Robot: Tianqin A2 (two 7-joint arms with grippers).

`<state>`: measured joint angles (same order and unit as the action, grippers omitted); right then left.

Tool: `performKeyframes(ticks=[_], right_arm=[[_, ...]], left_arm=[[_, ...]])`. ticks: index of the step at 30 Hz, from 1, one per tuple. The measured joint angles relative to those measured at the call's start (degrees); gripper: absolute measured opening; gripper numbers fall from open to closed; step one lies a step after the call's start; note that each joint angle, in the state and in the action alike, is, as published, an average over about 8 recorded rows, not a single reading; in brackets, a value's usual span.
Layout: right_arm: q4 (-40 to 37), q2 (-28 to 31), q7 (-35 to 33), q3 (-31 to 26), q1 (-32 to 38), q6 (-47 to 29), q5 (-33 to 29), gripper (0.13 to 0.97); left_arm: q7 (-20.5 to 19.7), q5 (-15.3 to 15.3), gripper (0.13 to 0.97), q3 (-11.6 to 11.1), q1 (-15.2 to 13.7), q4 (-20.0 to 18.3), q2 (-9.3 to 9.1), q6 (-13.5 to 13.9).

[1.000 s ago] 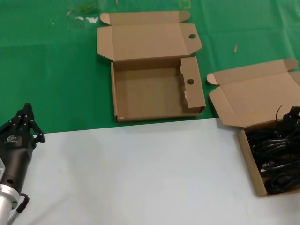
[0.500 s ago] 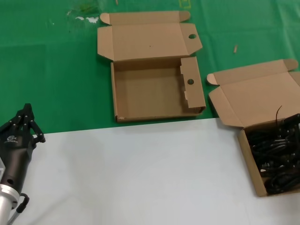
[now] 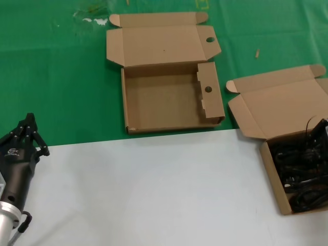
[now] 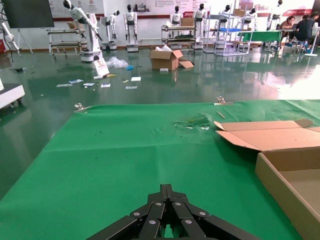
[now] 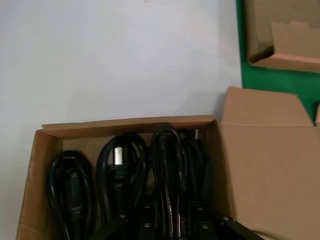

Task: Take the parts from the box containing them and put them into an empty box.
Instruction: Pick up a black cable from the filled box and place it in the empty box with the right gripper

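Head view: the brown plain-lidded cardboard box sits open at the right edge, half on the white sheet, half on the green cloth, with black coiled power cables packed inside. The right gripper is barely visible at the frame edge over the cables; right wrist view has its fingers low among the coils, one loop running between them, but can't tell if they are clamped or apart. The shallow brown cardboard box with round punched holes lies open on the green cloth, centre-back, almost touching the cable box's open lid, nothing inside. The left gripper is parked at the near-left over the white sheet's edge, holding nothing; left wrist view shows its black fingers drawn together to a point.
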<state>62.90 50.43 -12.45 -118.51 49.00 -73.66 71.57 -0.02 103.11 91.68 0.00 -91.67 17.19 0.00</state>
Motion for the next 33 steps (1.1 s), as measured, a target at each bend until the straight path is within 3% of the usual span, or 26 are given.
performKeyframes(ticks=[4,8,18,25,33], right_arm=[[0.48,0.11,0.79,-0.37,1.70,-1.30,-0.37,0.234],[2.21,0.51,3.00,-0.54,3.58,-3.35,-0.62,0.231],[10.91,-0.74,16.73,0.53,10.94,-10.35,1.41,0.225],[10.27,-8.84,21.23,-0.96,18.42,-8.93,0.32,0.225],[1.93,-20.65,20.50,-5.00,23.78,-2.70,-3.24,0.225]], left_arm=[[0.00,0.00,0.140,0.00,0.00,0.00,0.00,0.00],[0.00,0.00,0.140,0.00,0.00,0.00,0.00,0.00],[0.00,0.00,0.140,0.00,0.00,0.00,0.00,0.00],[0.00,0.00,0.140,0.00,0.00,0.00,0.00,0.00],[0.00,0.00,0.140,0.00,0.00,0.00,0.00,0.00]])
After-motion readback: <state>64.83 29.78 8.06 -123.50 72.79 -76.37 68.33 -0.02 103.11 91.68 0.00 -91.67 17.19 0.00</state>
